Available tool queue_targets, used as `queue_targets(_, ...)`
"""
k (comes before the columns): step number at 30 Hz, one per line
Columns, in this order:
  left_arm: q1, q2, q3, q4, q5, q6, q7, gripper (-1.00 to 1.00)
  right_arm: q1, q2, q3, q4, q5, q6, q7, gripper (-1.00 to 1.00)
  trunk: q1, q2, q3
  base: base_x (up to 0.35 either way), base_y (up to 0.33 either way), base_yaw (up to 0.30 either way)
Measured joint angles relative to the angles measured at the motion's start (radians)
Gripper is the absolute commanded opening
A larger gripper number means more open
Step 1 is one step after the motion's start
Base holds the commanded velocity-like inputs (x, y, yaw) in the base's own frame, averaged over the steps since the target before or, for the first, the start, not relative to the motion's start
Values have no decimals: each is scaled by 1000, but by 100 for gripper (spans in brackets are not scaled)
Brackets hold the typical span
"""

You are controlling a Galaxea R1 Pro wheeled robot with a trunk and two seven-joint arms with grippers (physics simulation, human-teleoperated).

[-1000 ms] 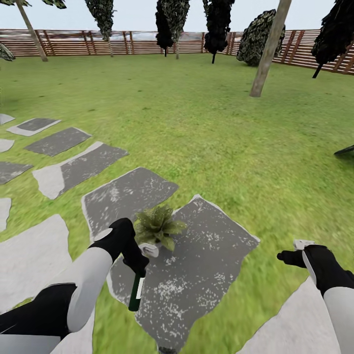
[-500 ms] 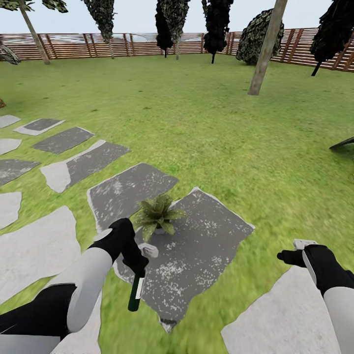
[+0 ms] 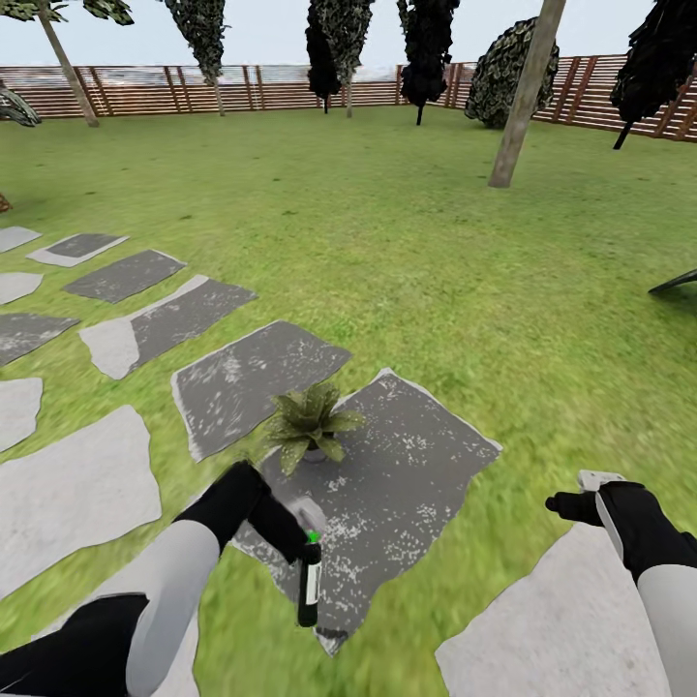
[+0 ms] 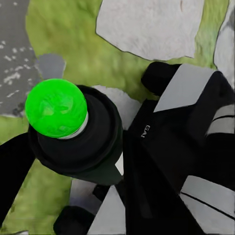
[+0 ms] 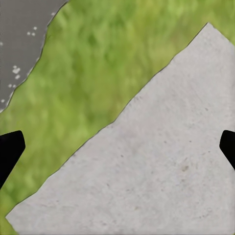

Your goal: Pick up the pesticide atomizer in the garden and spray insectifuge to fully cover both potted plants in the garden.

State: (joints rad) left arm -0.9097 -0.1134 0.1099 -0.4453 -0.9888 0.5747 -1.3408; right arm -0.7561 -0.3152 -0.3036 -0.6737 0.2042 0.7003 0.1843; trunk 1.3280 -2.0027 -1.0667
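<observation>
Green shows at the top of the pesticide atomizer (image 3: 309, 585), a small dot on the cap, and from the head camera I see the slim black bottle hanging upright with its white label facing me. My left gripper (image 3: 302, 542) is clamped around its upper part, so the bottle's body drops below the fingers, over the near edge of a dark grey stepping stone (image 3: 407, 484). In the left wrist camera the green dot (image 4: 56, 108) sits big and close on the round black cap, with black finger parts pressed against the bottle on either side.

One potted plant (image 3: 310, 423) stands on that same dark stone, just beyond the bottle and a little farther from me, its speckled leaves spread low; bottle and plant are near each other but apart.

My right gripper (image 3: 579, 496) hangs over the lawn (image 3: 407, 242) beside a pale stone (image 5: 147, 166). In the right wrist camera its two dark fingertips (image 5: 9, 149) sit wide apart at the picture's edges, holding nothing.
</observation>
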Motion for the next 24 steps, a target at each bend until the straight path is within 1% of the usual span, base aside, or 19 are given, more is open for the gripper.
queue_targets(1, 14, 0, 0, 0, 55, -50, 34, -100, 0, 0, 0, 0, 0, 0, 1, 100, 0, 0, 0, 0, 0, 0)
queue_targets(2, 26, 0, -1, 1, 97, -88, 72, -100, 0, 0, 0, -1, -2, 0, 1, 100, 0, 0, 0, 0, 0, 0)
queue_targets(3, 32, -1, -1, 1, 115, -106, 96, -100, 0, 0, 1, -1, -1, 0, 1, 100, 0, 0, 0, 0, 0, 0)
queue_targets(5, 38, -3, -1, 1, 135, -125, 133, -100, 0, 0, 1, 1, 0, 0, 1, 100, 0, 0, 0, 0, 0, 0)
queue_targets(7, 42, -5, -2, 5, 143, -139, 158, -100, 0, 0, 2, 4, 1, 0, 0, 100, 0, 0, 0, 0, 0, 0)
queue_targets(8, 46, -6, -2, 9, 146, -165, 167, -100, 0, 0, 4, 6, 1, 0, -1, 100, 0, 0, 0, 0, 0, 0)
queue_targets(12, 52, -5, 1, 12, 149, -192, 173, -100, 0, 0, 4, 7, 1, 1, -1, 100, 0, 0, 0, 0, 0, 0)
queue_targets(16, 52, -3, 2, 12, 148, -194, 173, -100, 0, 0, 5, 8, 0, 1, 1, 100, 0, 0, 0, 0, 0, 0)
queue_targets(18, 53, -2, 3, 16, 149, -194, 172, -100, 0, 10, 4, 9, -3, 2, 2, 100, 0, 0, 0, 0, 0, 0)
queue_targets(24, 54, -4, 2, 39, 148, -198, 174, -100, 0, 12, 4, 8, 1, 7, -2, 100, 0, 0, 0, 0, 0, 0)
